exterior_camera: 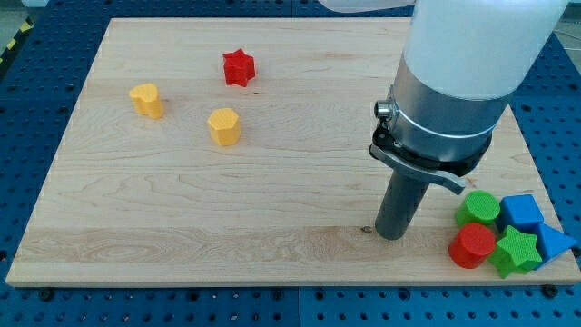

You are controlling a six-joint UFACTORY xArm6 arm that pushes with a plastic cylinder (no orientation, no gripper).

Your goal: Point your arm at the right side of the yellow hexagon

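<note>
Camera view: my tip [392, 234] rests bare on the board [182, 200], touching nothing, yellow hexagon [223, 126] well apart up-left, possibly hexagonal.

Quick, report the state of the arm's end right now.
No claw on this arm: only my tip, holding nothing, touching no block, left of the red cylinder and far right of the yellow hexagon.

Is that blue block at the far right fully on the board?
No. The blue block overhangs the wooden board at its right edge, beside the green star.
</note>
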